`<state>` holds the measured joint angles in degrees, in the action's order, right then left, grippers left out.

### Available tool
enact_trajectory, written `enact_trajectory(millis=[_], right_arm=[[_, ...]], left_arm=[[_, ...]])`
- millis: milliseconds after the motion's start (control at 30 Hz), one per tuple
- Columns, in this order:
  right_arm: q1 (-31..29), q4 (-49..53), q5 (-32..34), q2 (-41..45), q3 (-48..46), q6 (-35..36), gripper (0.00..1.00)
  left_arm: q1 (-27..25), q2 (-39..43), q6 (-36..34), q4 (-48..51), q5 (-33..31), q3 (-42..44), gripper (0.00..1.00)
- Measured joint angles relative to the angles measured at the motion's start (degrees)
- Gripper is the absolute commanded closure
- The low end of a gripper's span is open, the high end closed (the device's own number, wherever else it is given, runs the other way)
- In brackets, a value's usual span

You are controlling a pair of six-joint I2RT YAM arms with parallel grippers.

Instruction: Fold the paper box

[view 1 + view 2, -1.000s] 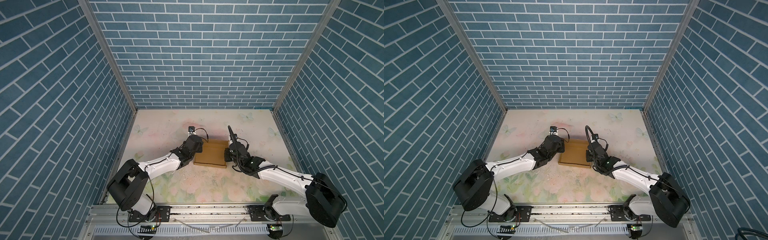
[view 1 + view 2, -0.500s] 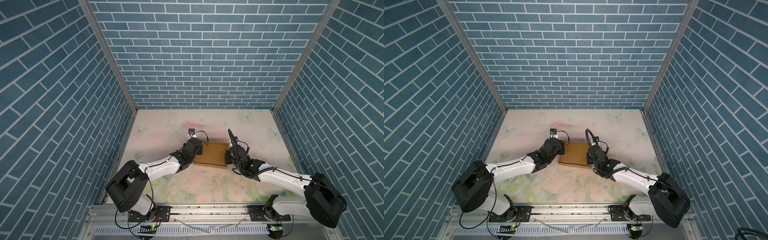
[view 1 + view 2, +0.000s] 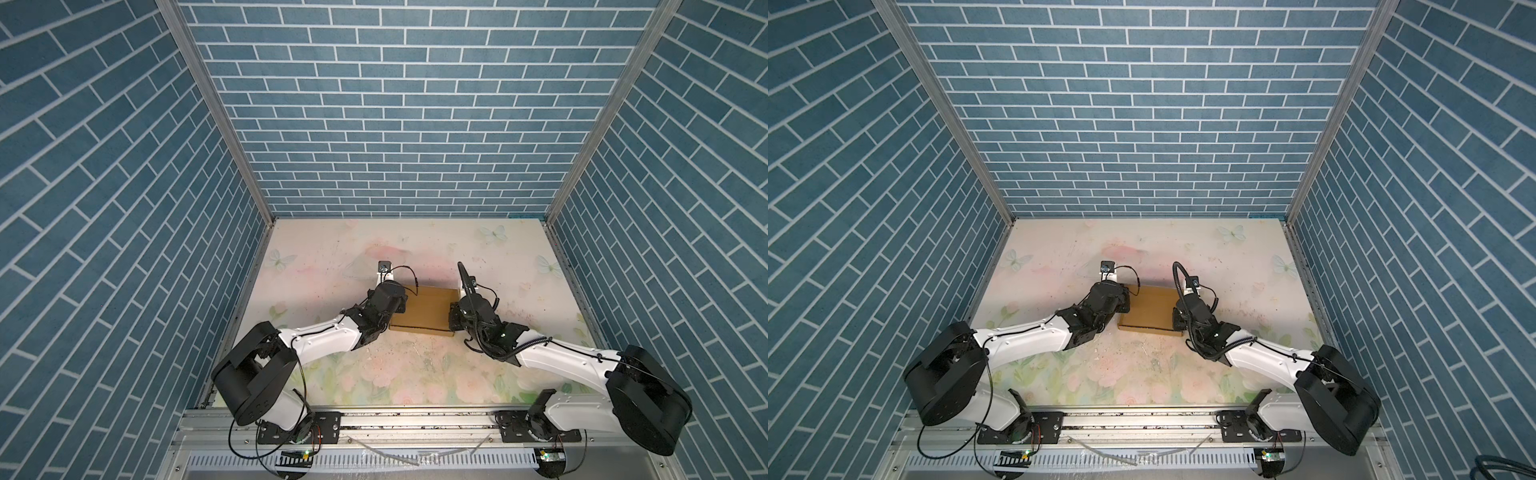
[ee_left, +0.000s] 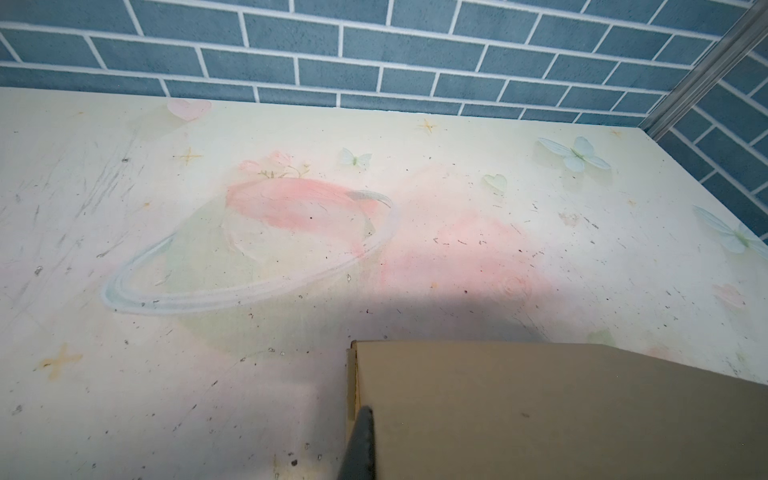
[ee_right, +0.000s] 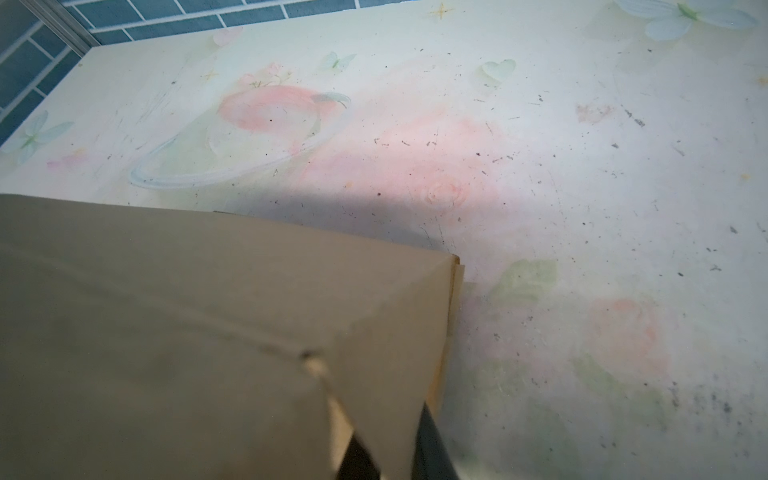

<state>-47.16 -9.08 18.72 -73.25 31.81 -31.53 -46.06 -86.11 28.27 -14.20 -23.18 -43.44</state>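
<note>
1. The paper box (image 3: pixel 424 309) (image 3: pixel 1148 309) is seen in both top views as a plain brown, unprinted cardboard rectangle. It lies flat and shallow, with its top face closed over.
2. It is set on the bench (image 3: pixel 332 257), about mid-bench, between the two arms.
3. In the left wrist view its top panel is shown smooth, with layered cardboard edges exposed at one corner. In the right wrist view a crease is seen running across the top to a small notch, and a side panel is folded down past it.
4. The left hand (image 4: pixel 362 428) is placed at the box's left edge and is closed right down. Only one dark finger is shown, against the side wall. Whether any cardboard is pinched cannot be told.
5. The right hand (image 5: pixel 388 428) is placed at the box's right edge. Its two dark fingers are seen either side of the folded-down side panel, closed narrowly upon it.
6. In both top views the fingertips and the box's two short edges are covered by the wrists.
7. In both wrist views the box is cut off by the frame, and the nearest cardboard in the right wrist view is blurred.
</note>
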Motion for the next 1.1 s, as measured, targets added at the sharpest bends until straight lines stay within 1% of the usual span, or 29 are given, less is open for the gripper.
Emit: enact_trajectory(millis=[433, 933, 1100], right_arm=[[-0.1, -1.7, -0.6, -0.9, 0.0, -0.2, 0.76], [-0.1, -4.0, -1.1, -3.0, 0.2, -1.3, 0.74], [-0.1, -4.1, -1.3, -3.0, 0.3, -1.4, 0.71]], left_arm=[[-0.1, 0.3, 0.0, 0.2, -0.2, 0.4, 0.93], [-0.1, 0.3, 0.0, 0.3, -1.2, 0.7, 0.93], [-0.1, 0.3, -0.1, 0.6, -1.2, 0.7, 0.93]])
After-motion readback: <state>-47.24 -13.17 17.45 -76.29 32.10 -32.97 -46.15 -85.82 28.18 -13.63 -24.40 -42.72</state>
